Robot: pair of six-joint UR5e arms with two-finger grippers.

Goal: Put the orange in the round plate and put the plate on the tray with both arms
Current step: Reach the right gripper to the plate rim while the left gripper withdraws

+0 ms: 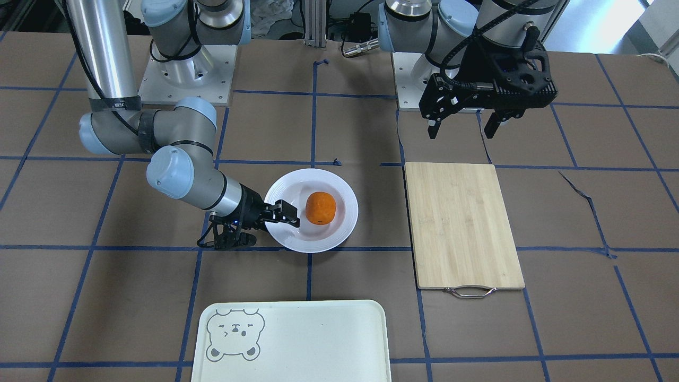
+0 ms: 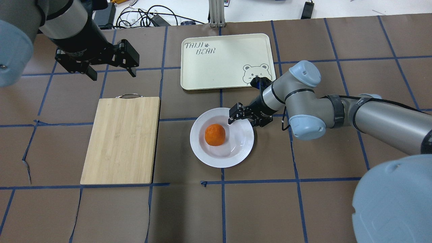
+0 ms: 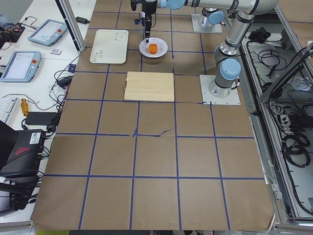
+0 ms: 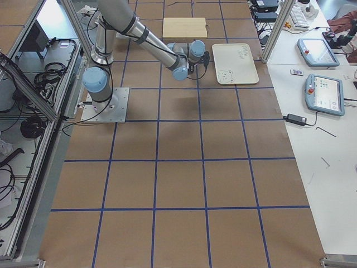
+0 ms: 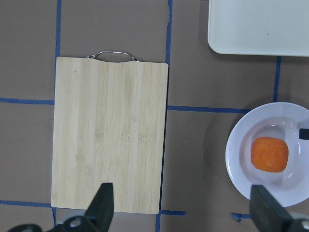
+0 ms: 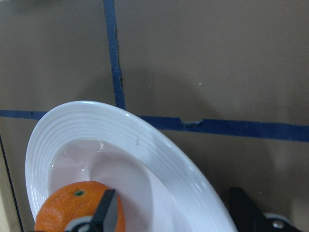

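In the sunken centre of the round plate (image 2: 216,162) sits the orange (image 2: 215,134), a little toward the side away from the right gripper (image 2: 232,120). That gripper reaches the plate's rim at a low slant from the robot's right side. Its jaws stand apart and straddle the rim. In the right wrist view one finger (image 6: 107,212) hangs over the plate's inside just beside the orange, and the other (image 6: 247,212) lies outside the rim. Whether either finger touches the ceramic cannot be told. The plate lies flat on the table.

The left gripper (image 2: 113,75) hovers high above the table by the bamboo cutting board (image 2: 121,140), with its jaws wide apart and nothing between them. The board lies well apart from the plate, on the robot's left.

The tray (image 2: 216,67) lies near the plate on the far side from the robot, with a strip of table between them. Its bear face (image 2: 255,73) is in the corner nearest the right arm.

The table (image 2: 303,202) is covered in brown paper marked with a grid of blue tape, torn in a few places. Beyond its far edge, the side views show white benches with handheld control tablets (image 3: 22,63), cables and aluminium framing.
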